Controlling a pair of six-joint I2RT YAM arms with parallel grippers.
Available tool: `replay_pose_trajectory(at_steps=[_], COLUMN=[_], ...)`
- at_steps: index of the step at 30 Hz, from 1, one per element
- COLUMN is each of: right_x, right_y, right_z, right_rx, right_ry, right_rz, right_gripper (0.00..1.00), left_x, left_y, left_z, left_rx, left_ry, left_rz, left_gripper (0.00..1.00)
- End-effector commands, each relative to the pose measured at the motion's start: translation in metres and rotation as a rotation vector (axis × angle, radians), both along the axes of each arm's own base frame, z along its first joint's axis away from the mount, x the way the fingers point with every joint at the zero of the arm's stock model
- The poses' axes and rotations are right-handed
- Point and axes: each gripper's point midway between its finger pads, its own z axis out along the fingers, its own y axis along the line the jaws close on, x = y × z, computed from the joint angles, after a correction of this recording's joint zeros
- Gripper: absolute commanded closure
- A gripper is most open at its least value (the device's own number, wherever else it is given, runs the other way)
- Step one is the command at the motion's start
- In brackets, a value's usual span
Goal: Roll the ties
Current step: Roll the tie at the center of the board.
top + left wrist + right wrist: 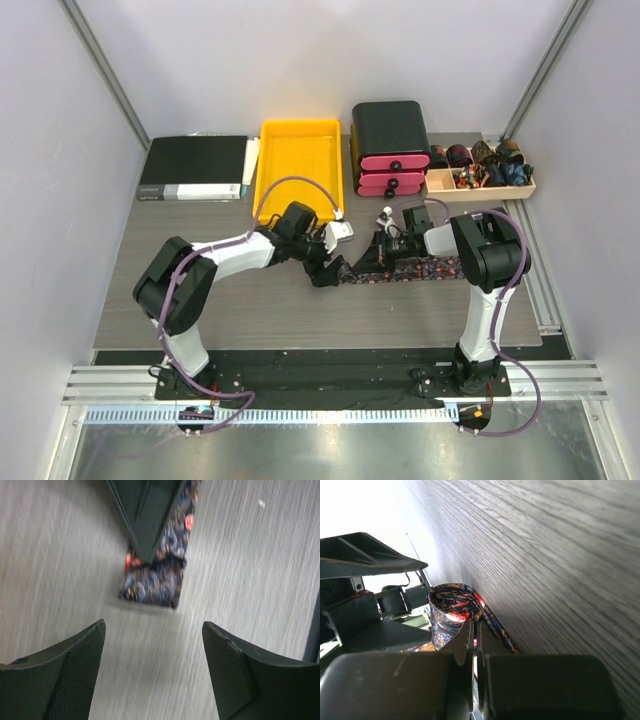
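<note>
Arms reach inward: left gripper (152, 625) spread wide near tie (155, 580), right gripper (476, 627) clamped on it

Place: robot lab test cell
Enclosure: plain white panel walls (60, 100), metal corner struts (105, 70)
Mounting: aluminium rails (330, 385) along the grey table (260, 310) edge

Along the far edge of the grey surface (250, 310) sit a black binder (193, 167), a yellow tray (300, 160), a black-and-pink drawer unit (390, 145) and a wooden box (480, 192).
</note>
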Motion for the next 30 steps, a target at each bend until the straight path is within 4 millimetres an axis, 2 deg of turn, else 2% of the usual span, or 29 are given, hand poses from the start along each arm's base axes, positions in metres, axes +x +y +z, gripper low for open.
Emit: replay_pose_trajectory(at_steps=[1, 6, 8, 10, 11, 12, 15, 18, 21, 24, 27, 30], right_x=[-0.007, -0.007, -0.007, -0.007, -0.006, -0.006, -0.001, 0.004, 0.016, 0.025, 0.022, 0.013], right_y=[-0.017, -0.018, -0.018, -0.017, -0.017, -0.017, -0.015, -0.012, -0.011, -0.016, -0.022, -0.025], right_z=[-0.044, -0.04, -0.041, -0.04, -0.04, -0.039, -0.032, -0.02, 0.002, 0.025, 0.037, 0.043], right_rx=[-0.177, -0.175, -0.175, -0.173, -0.171, -0.169, -0.162, -0.139, -0.118, -0.093, -0.063, -0.053], right_ry=[-0.016, -0.037, -0.034, -0.033, -0.032, -0.029, -0.03, -0.02, -0.042, -0.067, -0.039, -0.007], right_rz=[-0.024, -0.027, -0.026, -0.026, -0.027, -0.028, -0.026, -0.029, -0.041, -0.039, -0.04, -0.041], right_gripper=[0.99, 0.99, 0.99, 0.99, 0.99, 0.99, 0.98, 0.91, 0.81, 0.63, 0.51, 0.49], left_x=[0.015, 0.018, 0.016, 0.012, 0.007, 0.009, 0.005, 0.006, 0.008, 0.007, 0.012, 0.009], left_y=[-0.035, -0.045, -0.047, -0.049, -0.045, -0.044, -0.031, -0.012, 0.001, -0.001, 0.0, 0.003], left_z=[0.014, 0.0, -0.007, -0.013, -0.02, -0.021, -0.035, -0.05, -0.054, -0.049, -0.05, -0.054], left_rx=[-0.125, -0.114, -0.099, -0.074, -0.029, 0.0, 0.122, 0.273, 0.355, 0.405, 0.442, 0.477], left_ry=[-0.071, -0.059, -0.055, -0.061, -0.058, -0.07, -0.088, -0.117, -0.12, -0.144, -0.137, -0.114], left_rz=[-0.01, -0.011, -0.021, -0.043, -0.065, -0.071, -0.097, -0.11, -0.117, -0.15, -0.154, -0.167], left_gripper=[0.22, 0.22, 0.26, 0.34, 0.39, 0.47, 0.62, 0.71, 0.74, 0.76, 0.76, 0.75])
